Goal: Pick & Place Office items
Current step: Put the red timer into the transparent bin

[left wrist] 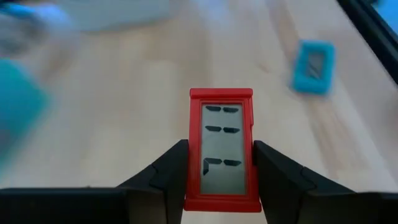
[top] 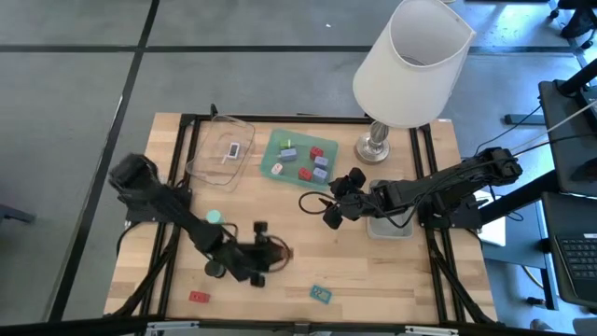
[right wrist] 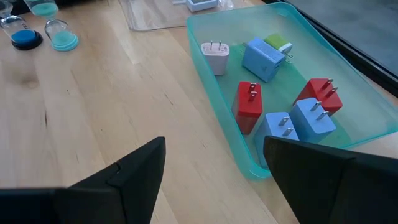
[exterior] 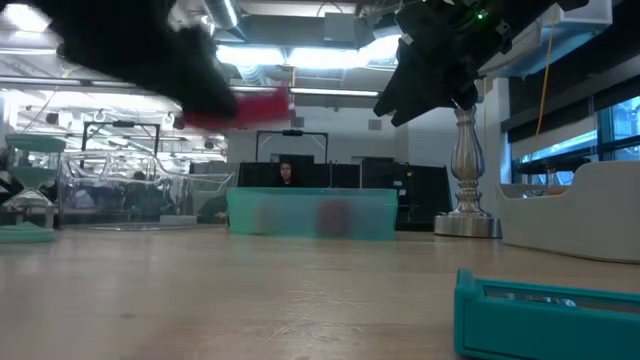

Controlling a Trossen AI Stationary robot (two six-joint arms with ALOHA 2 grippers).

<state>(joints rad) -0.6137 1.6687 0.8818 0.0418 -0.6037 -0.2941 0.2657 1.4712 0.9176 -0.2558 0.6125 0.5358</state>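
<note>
Left gripper (left wrist: 221, 180) sits over the front-centre of the table (top: 373, 271), fingers (left wrist: 171, 171) pinched on both long edges of a flat red rectangle (left wrist: 221, 149) with a grey display face, carried clear of the wood. Right gripper (right wrist: 214, 168) hovers with fingers spread and nothing between them, just beside the near edge of the green tray (right wrist: 217, 118), which holds red (right wrist: 249, 104), blue (right wrist: 314, 118) and white (right wrist: 215, 56) plug-type blocks. Loose on the table: a teal rectangle (top: 321, 294) at the front edge, another red rectangle (top: 198, 297) at front-left, a mint-green cap (top: 214, 217) near the left arm; a clear tray (top: 201, 154) sits left of the green one.
</note>
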